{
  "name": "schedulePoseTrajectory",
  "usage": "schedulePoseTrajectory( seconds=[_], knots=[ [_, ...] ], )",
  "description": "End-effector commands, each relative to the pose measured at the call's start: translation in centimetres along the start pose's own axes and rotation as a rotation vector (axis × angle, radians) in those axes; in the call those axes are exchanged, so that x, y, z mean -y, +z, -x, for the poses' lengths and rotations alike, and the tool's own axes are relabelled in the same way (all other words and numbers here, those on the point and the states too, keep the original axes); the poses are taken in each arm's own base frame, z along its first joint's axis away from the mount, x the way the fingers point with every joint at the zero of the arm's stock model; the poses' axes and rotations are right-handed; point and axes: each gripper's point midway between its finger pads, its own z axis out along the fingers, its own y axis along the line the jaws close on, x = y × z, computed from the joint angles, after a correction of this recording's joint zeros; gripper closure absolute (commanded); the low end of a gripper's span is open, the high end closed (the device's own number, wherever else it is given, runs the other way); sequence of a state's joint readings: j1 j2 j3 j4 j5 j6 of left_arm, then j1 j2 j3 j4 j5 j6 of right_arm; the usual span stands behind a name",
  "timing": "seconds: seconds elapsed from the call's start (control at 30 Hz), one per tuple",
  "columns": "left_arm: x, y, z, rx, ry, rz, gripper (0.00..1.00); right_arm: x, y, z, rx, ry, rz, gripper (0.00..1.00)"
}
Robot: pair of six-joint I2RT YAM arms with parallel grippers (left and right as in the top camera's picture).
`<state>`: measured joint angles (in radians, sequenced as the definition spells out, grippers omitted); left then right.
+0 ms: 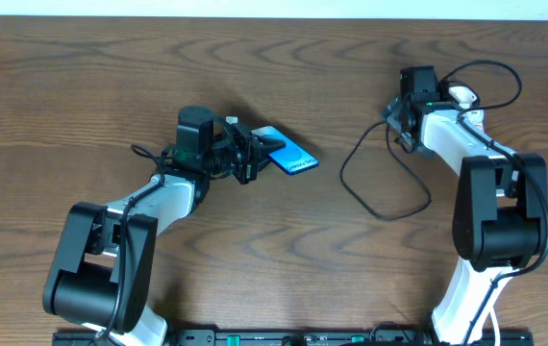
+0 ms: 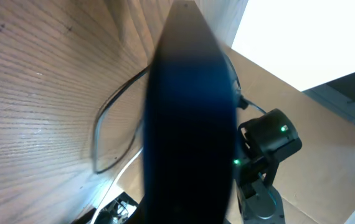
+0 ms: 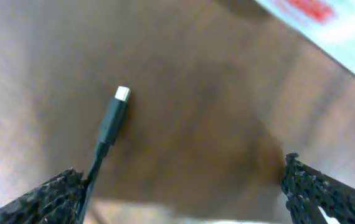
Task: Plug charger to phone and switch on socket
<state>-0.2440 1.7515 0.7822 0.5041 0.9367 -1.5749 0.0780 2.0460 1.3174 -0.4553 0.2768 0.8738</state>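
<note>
The phone [image 1: 291, 157], its blue screen facing up, is held up tilted over the table's middle, and my left gripper [image 1: 253, 154] is shut on its left end. In the left wrist view the phone [image 2: 190, 124] fills the centre as a dark slab seen edge-on. The charger [image 1: 375, 197] trails in a black loop across the right half of the table. Its plug tip [image 3: 116, 112] lies on the wood just ahead of my right gripper [image 3: 180, 193], which is wide open, the cable running past its left finger [image 3: 47, 199]. The white socket [image 1: 463, 95] shows beside the right arm; its red-marked edge [image 3: 327, 18] is at upper right.
A second black cable [image 1: 500, 82] arcs at the far right behind the right arm. The table's back edge [image 1: 274, 17] runs close behind the socket. Both arm bases stand at the front edge.
</note>
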Motion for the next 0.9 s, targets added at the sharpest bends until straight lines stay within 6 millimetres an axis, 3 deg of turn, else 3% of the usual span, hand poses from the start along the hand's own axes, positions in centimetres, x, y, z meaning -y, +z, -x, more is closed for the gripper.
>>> schedulePoseTrajectory(
  seconds=[0.0,0.17,0.3,0.43,0.63,0.73,0.8,0.87],
  knots=[
    [1.4,-0.3,-0.3,-0.01,0.026,-0.028,0.92,0.3,-2.4,-0.2,-0.019,-0.001,0.009,0.01],
    [1.4,-0.3,-0.3,-0.009,0.026,-0.028,0.92,1.0,-7.7,1.0,-0.006,0.004,0.033,0.01],
    [1.4,-0.3,-0.3,-0.01,0.026,-0.028,0.92,1.7,-12.0,3.0,0.073,0.025,0.061,0.01],
    [1.4,-0.3,-0.3,-0.01,0.026,-0.028,0.92,0.7,-14.7,3.4,0.073,0.042,0.158,0.01],
    [1.4,-0.3,-0.3,-0.01,0.042,-0.028,0.92,-3.2,-15.8,0.2,-0.079,-0.074,0.361,0.01],
    [1.4,-0.3,-0.4,-0.017,0.048,-0.027,0.92,-5.1,-15.5,-0.9,-0.078,-0.137,0.406,0.14],
    [1.4,-0.3,-0.4,-0.017,0.058,-0.028,0.92,-5.9,-14.9,-1.3,-0.065,-0.163,0.409,0.29],
    [1.4,-0.3,-0.4,-0.017,0.068,-0.028,0.92,-6.5,-14.1,-2.1,-0.078,-0.176,0.405,0.34]
  ],
)
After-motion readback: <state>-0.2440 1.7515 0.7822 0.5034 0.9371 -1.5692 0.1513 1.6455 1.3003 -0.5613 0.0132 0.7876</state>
